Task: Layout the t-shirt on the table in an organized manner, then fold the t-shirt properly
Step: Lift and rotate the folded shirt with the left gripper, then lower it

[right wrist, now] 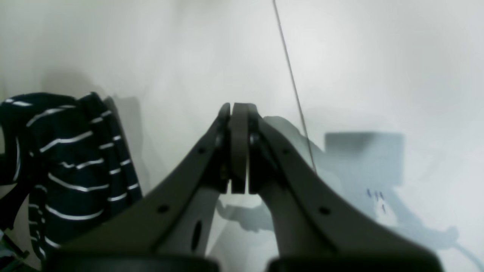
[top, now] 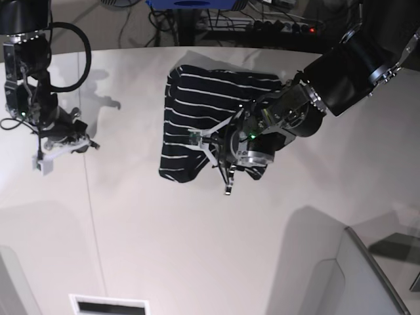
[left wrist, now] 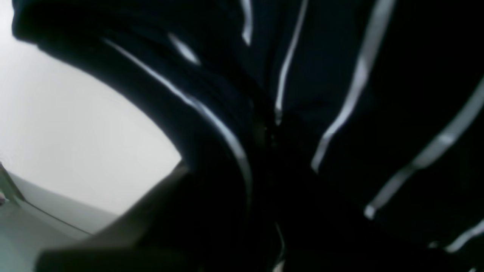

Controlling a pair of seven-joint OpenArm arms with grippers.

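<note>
T-shirt (top: 197, 111) lies bunched on the table (top: 197, 243), toward the far middle of the base view; not spread. Visible body runs long from the far edge down toward the near hem, stripes crossing that line. 1 dark fold hangs at the near-left corner.

Left gripper (top: 226, 178) sits right on the shirt's near-right side, arm reaching in from that view's right. Left wrist view is filled with dark striped cloth (left wrist: 340, 113) pressed close to the lens, a sliver of white tabletop (left wrist: 75, 132) off to one side. Jaws themselves are hidden by fabric; they appear nearly together, pinched on a fold of the shirt, judging by how the cloth drapes around them.

Right gripper (right wrist: 239, 113) is closed on nothing, fingers (right wrist: 223, 124) pressed together over bare table beside the seam line (right wrist: 295, 94). Shirt shows at the left edge of its wrist view (right wrist: 72, 162), well apart from the tips.

Key relation: the left arm is on the garment, the right arm stands well clear across open table. Judgement: spreading needs a 2nd hold; the right arm must travel toward the shirt's free near-left corner.
</note>
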